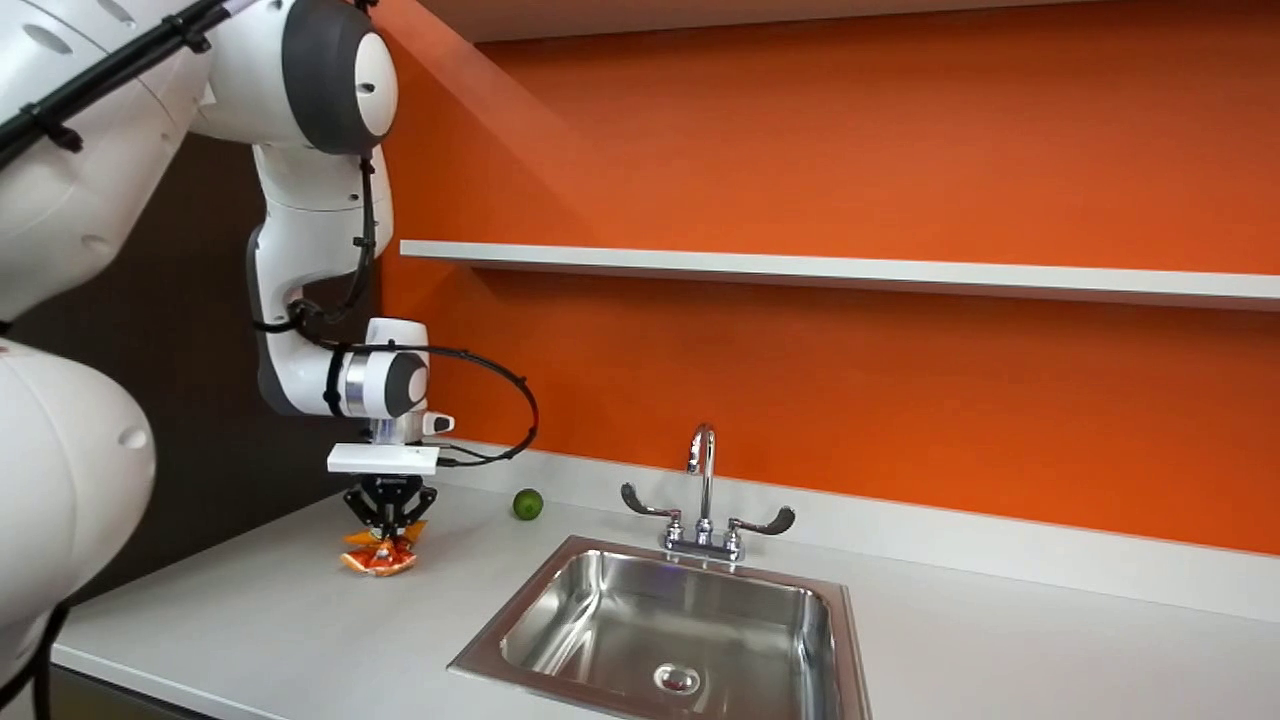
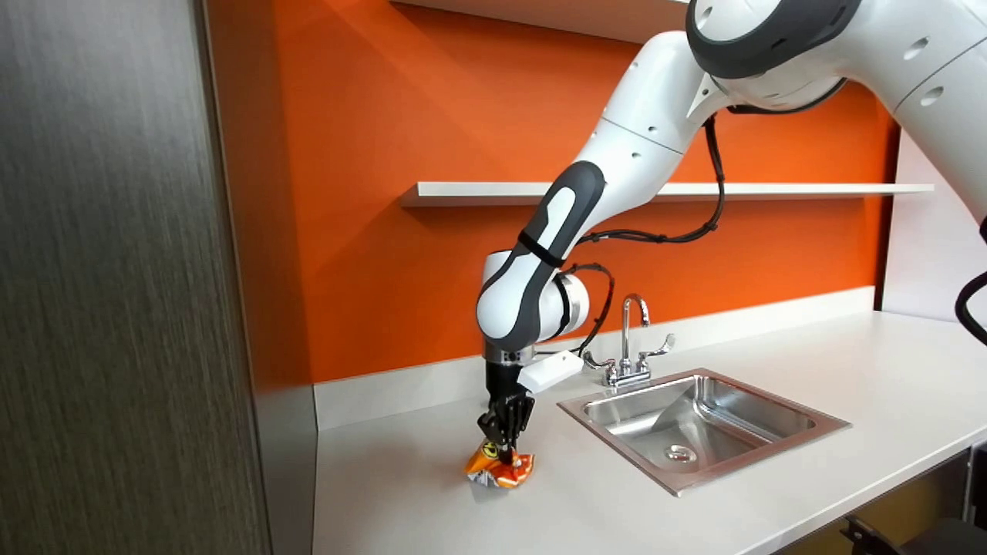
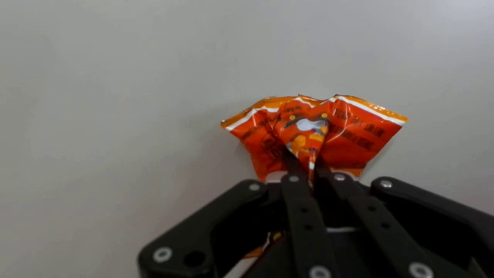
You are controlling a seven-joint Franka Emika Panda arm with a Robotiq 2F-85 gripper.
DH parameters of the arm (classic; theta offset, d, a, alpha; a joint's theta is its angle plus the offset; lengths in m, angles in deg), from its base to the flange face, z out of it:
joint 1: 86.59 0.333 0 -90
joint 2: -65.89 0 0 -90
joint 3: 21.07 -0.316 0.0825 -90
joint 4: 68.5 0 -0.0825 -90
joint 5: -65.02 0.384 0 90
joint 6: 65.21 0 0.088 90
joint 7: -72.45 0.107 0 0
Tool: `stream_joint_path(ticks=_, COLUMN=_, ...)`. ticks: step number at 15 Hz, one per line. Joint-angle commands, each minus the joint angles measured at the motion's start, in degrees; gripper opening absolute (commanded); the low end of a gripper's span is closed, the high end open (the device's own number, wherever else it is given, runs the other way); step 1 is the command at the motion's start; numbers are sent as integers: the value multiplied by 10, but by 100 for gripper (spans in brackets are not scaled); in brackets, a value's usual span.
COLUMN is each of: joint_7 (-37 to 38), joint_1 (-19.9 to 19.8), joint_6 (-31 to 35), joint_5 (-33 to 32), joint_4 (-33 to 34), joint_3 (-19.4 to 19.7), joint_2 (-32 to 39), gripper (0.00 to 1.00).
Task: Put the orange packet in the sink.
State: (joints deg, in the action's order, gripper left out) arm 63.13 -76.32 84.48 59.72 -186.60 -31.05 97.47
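Note:
The orange packet (image 1: pixel 378 560) is crinkled and shows in both exterior views, also here (image 2: pixel 487 467). My gripper (image 1: pixel 388 530) points down and is shut on the packet's middle. In the wrist view the packet (image 3: pixel 359 135) is pinched into a fold between the fingertips (image 3: pixel 310 172), with its ends fanning out on both sides. The fingers hide part of it. The packet is at or just above the countertop; I cannot tell whether it touches. The steel sink (image 1: pixel 522 600) lies to the right of the gripper in both exterior views, its rim also here (image 2: pixel 686 479).
A chrome faucet (image 1: pixel 706 490) with two handles stands at the sink's back edge. A small green ball (image 1: pixel 528 504) sits near the back wall between gripper and sink. A white shelf (image 1: pixel 800 266) runs along the orange wall. A dark panel (image 2: pixel 116 308) borders the counter.

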Motion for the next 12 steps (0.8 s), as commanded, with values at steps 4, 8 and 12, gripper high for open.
stream_joint_path(ticks=4, joint_7=9, joint_1=-2, joint_6=-13, joint_5=-4, joint_4=10, joint_3=12, joint_2=-15, gripper=2)
stream_joint_path(ticks=8, joint_7=23, joint_1=0, joint_6=-17, joint_5=-9, joint_4=4, joint_3=28, joint_2=-53, gripper=2)
stream_joint_path(ticks=12, joint_7=36, joint_1=-6, joint_6=-15, joint_5=-14, joint_4=-12, joint_3=50, joint_2=-89, gripper=2)
